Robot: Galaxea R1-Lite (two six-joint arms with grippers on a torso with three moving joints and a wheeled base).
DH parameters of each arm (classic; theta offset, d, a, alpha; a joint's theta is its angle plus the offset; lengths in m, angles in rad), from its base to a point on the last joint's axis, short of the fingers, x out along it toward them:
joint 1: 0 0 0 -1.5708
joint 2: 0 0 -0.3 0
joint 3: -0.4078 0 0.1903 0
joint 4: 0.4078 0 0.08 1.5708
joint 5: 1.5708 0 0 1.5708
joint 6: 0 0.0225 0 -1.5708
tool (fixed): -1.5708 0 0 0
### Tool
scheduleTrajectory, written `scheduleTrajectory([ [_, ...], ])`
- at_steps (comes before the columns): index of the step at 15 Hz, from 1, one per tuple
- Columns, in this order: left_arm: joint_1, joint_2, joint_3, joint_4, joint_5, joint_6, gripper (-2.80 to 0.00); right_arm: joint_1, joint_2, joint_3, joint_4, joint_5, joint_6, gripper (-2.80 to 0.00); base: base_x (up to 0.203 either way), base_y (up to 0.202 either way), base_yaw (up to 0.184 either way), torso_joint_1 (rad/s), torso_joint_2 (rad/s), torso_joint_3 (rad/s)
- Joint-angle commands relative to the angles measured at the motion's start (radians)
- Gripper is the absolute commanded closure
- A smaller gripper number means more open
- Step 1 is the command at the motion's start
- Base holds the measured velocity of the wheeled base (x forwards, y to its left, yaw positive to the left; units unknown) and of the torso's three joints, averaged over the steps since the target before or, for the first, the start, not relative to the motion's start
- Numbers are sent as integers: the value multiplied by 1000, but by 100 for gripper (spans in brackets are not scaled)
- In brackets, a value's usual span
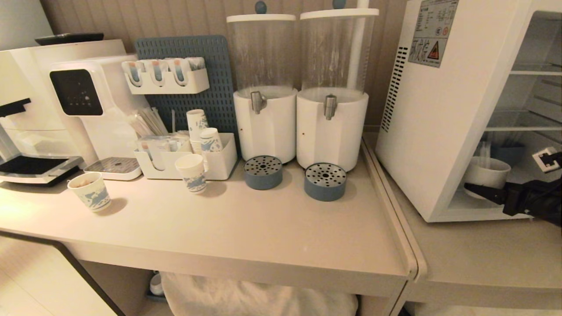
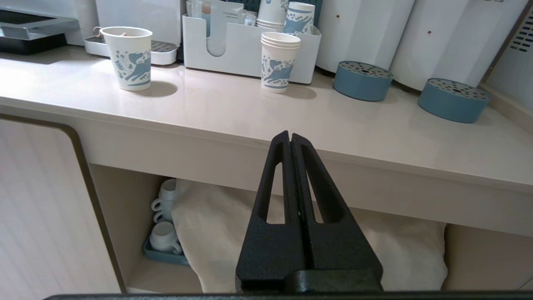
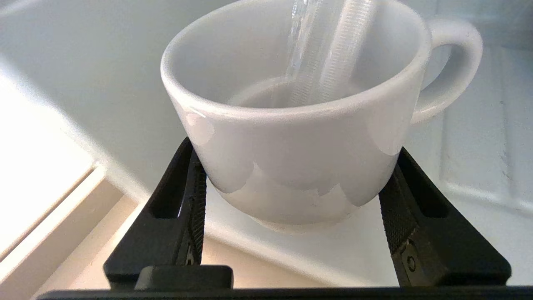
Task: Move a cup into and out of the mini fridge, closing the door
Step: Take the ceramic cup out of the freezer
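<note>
The small squat white ceramic cup (image 3: 300,137) with its loop handle is held just above the floor of the white boxy mini fridge (image 1: 439,131), low down under the wire shelves, close to the front opening. The right claw (image 3: 291,196) reaches in from the front; its two black fingers (image 3: 183,200) stand wide apart, one against each side of the cup's lower body. They press on the cup and grip it. In the head view the right arm comes in from the right edge, level with the fridge floor.

The left claw (image 2: 290,141) hangs in front of the pale table (image 2: 250,108) edge, fingers pressed together, gripping nothing. On the table stand two blue-printed paper cups (image 1: 90,191), a white organiser box (image 1: 219,164), two white cylindrical drink dispensers (image 1: 263,127) and two round blue drip trays (image 1: 263,172).
</note>
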Motion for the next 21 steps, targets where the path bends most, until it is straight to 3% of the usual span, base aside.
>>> scheduleTrajectory([
  [1, 1, -5, 40, -1, 0, -2, 0, -27, -45, 33, -4, 12, -4, 0, 0, 0, 0, 0, 0, 0],
  [9, 1, -5, 40, -1, 0, -2, 0, -4, -264, 323, -81, 0, 12, 0, 0, 0, 0, 0, 0, 0],
  [13, 1, -5, 40, -1, 0, -2, 0, 0, -359, 386, -82, -13, 26, 0, 0, 0, 0, 0, 0, 0],
  [21, -1, -5, 40, -1, 0, -2, 0, 0, -583, 443, -73, -117, 182, 0, 0, 0, 0, 0, 0, 0],
])
